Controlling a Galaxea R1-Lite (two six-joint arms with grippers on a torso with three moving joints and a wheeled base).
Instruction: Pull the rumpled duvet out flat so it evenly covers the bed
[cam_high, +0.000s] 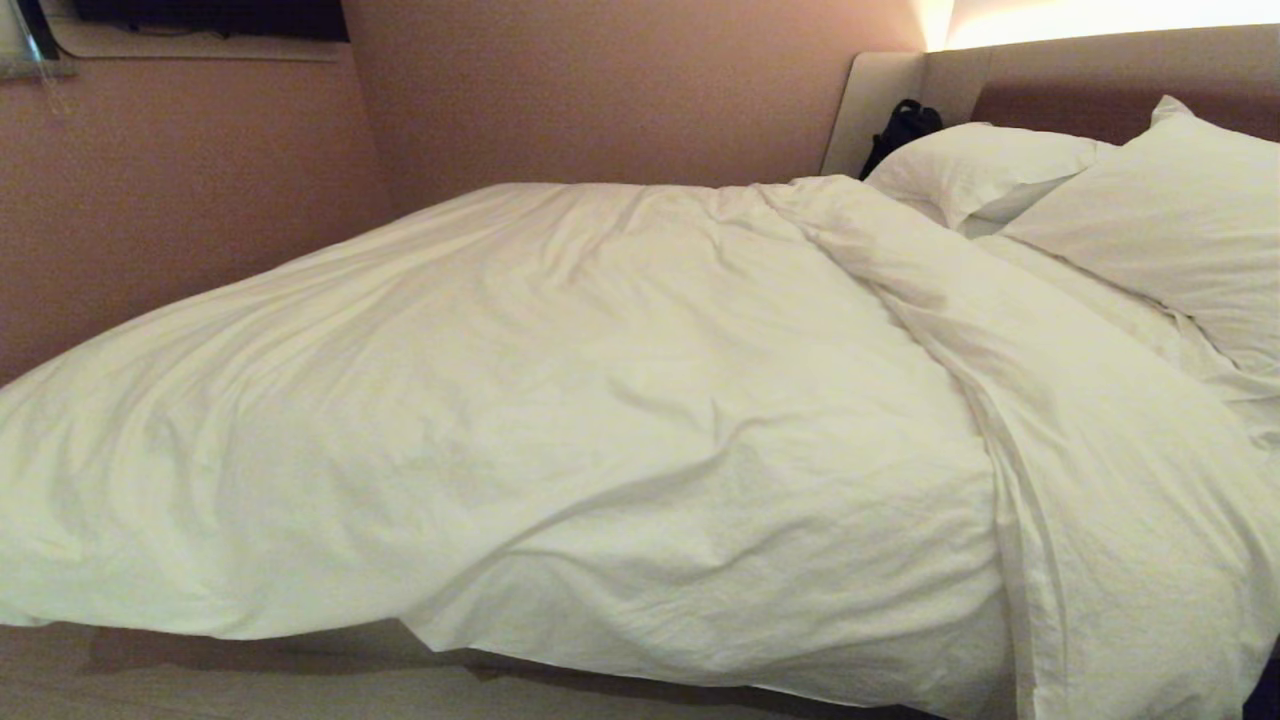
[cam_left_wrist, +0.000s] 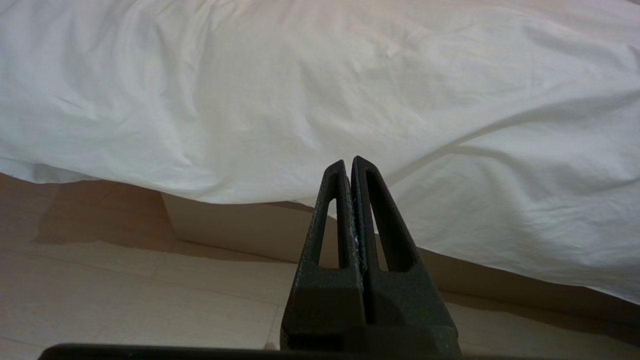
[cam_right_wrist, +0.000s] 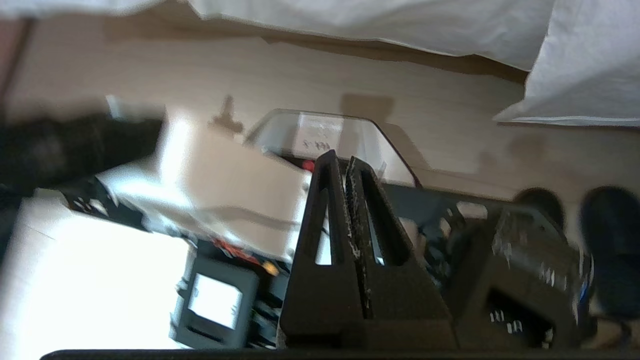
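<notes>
1. Closest to the head camera, the duvet (cam_high: 560, 420) hangs over the near edge of the bed (cam_left_wrist: 240, 227), its hem sagging lower toward the pillow end than toward the foot.
2. Spread across most of the mattress, it looks largely flat, with a long fold ridge running toward the two pillows (cam_high: 1100, 200) by the headboard (cam_high: 1090, 70).
3. Left end effector (cam_left_wrist: 348, 165) is pressed shut on nothing, low beside the bed and aimed at the overhanging hem above the floor (cam_left_wrist: 125, 295).
4. Right end effector (cam_right_wrist: 340, 162) is also closed and empty, pointing at the robot's own base (cam_right_wrist: 330, 135); that view is smeared, so what lies around it is probably hardware, though I cannot be sure.
5. Risk: with both sets of fingers shut, a reach for the hem would only push cloth and bunch it instead of gripping it.
6. Risk: pulling the near side further would drag more duvet off toward the floor, leaving the far side short and the cover uneven.
7. Risk: a tug near the ridge could catch a pillow and shift it.
</notes>
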